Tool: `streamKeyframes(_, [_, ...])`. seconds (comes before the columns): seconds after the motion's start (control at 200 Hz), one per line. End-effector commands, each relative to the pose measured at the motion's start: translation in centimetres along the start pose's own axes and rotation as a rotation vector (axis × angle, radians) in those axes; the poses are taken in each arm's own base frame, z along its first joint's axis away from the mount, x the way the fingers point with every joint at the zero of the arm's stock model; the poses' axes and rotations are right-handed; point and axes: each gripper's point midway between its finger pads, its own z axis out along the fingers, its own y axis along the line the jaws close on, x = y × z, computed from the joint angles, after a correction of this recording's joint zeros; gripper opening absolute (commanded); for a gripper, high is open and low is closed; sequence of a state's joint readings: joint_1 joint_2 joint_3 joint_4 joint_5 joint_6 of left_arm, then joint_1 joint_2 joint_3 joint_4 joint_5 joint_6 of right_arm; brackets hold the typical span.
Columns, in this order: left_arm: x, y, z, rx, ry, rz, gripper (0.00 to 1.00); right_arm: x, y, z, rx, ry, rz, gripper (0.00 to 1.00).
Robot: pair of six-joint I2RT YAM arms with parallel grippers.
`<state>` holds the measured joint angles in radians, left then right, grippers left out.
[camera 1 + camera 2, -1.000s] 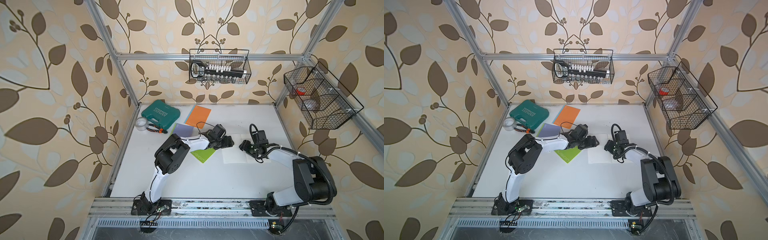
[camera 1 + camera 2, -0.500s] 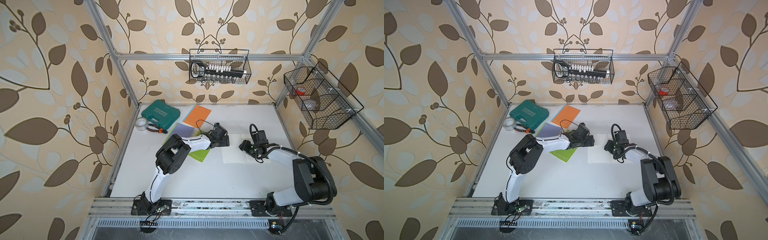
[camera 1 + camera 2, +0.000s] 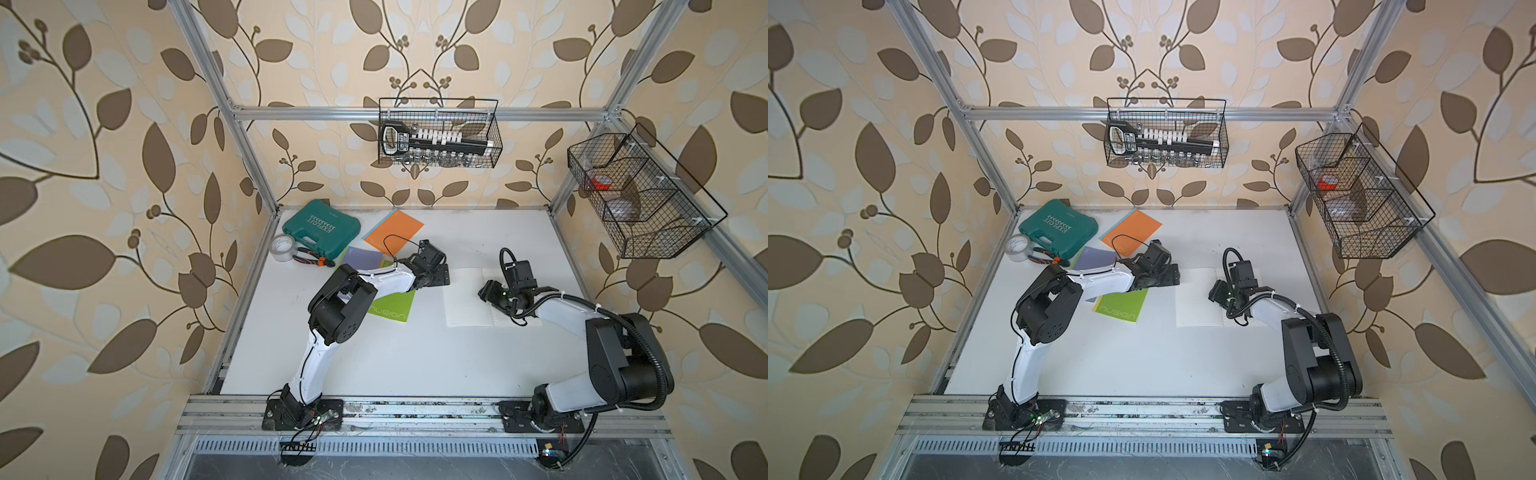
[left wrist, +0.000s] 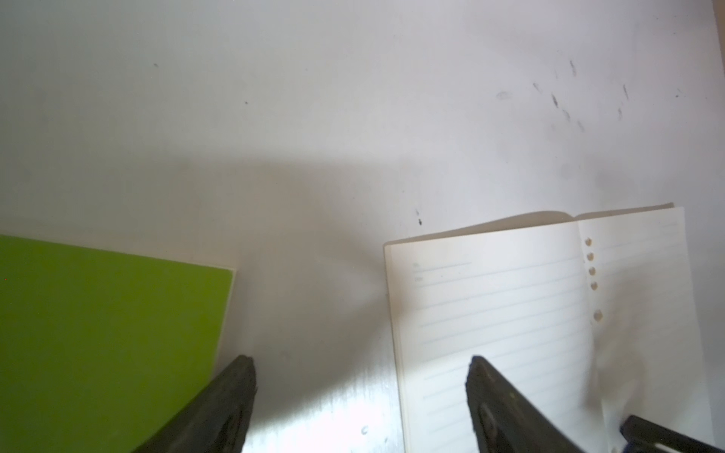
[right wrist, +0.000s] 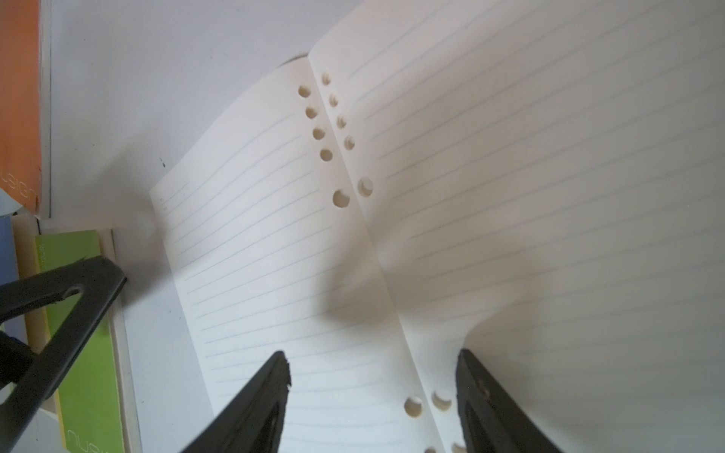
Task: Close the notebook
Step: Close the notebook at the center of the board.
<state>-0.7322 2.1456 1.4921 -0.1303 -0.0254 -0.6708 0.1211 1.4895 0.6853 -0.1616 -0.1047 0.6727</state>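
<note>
White tabletop (image 3: 415, 357), leaf-patterned walls (image 3: 124, 166). Lying open right of centre: notebook (image 3: 465, 297), lined cream pages, punched holes along spine. Low over spine: right gripper (image 5: 372, 355), jaws apart. At outer page edge: left gripper (image 4: 361, 364), jaws wide apart, beside green booklet (image 4: 110, 333).

Four paper notebooks lie on the white table (image 3: 415, 357): one open white lined notebook (image 3: 465, 297) and three closed ones, a lime-green notebook (image 3: 390, 309), an orange notebook (image 3: 395, 230) and a lilac notebook (image 3: 365, 258). There is one teal plastic tool case (image 3: 322, 227), one roll of clear tape (image 3: 282, 248) and one pair of orange-handled pliers (image 3: 311, 260). Two black wire baskets hang on the walls, a back basket (image 3: 494, 137) and a side basket (image 3: 665, 239). Two white-and-black robot arms are mounted, a left arm (image 3: 386, 280) and a right arm (image 3: 561, 309).
</note>
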Motion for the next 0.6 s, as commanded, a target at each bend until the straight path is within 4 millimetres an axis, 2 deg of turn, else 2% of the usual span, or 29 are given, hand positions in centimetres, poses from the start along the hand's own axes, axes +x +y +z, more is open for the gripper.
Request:
streamKeyframes(0.0, [-0.9, -3.5, -3.3, 0.145, 0.007, -0.047, 0.87, 3.2, -0.8, 0.4, 0.032, 0.108, -0.005, 0.68])
streamKeyframes(0.13, [-0.4, -3.8, -4.4, 0.192, 0.013, -0.092, 0.88, 4.6, 0.1, 1.0, 0.009, 0.141, -0.019, 0.68])
streamKeyframes(0.26, [0.3, -2.9, -5.2, 0.18, 0.014, -0.122, 0.88, 5.5, 1.6, 1.3, -0.018, 0.165, -0.044, 0.68])
streamKeyframes(0.46, [1.6, -1.5, -5.9, 0.185, 0.034, -0.176, 0.89, 3.7, 3.3, -0.4, -0.014, 0.125, -0.135, 0.68])
streamKeyframes(0.595, [1.4, -1.9, -7.0, 0.218, 0.022, -0.174, 0.9, 2.1, 3.6, -2.3, 0.011, 0.077, -0.186, 0.69])
